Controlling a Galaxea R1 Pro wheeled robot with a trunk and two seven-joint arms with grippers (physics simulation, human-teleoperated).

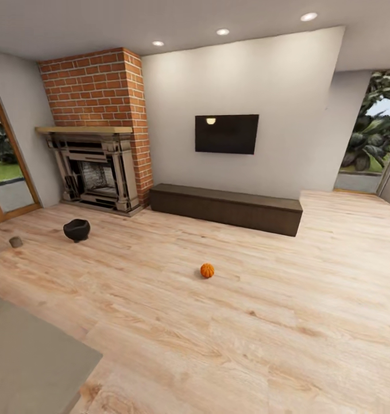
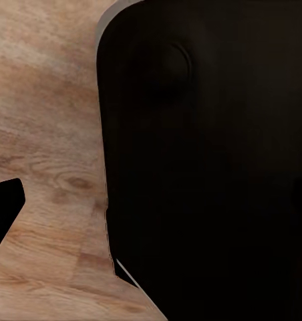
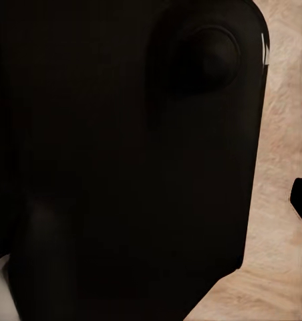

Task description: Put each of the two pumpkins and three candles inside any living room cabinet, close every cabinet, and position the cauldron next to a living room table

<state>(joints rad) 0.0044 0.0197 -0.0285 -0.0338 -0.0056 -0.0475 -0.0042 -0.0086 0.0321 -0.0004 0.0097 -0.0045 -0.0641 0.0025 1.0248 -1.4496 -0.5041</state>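
far from everything yet. cabinet [image 1: 226, 208] low against the wall under the tv [image 1: 227, 134], fronts apparently shut. one pumpkin [image 1: 207, 270] alone on the wood floor [image 1: 286, 322], well in front of the cabinet. cauldron [image 1: 76, 229] on the floor well off the cabinet's fireplace end, a candle [image 1: 16, 242] farther out beyond it. cannot tell how wide either gripper stands or whether anything is held: wrist views mostly blocked by dark robot body. likely risks: nudging the round pumpkin so it rolls off; missing the items not yet spotted.
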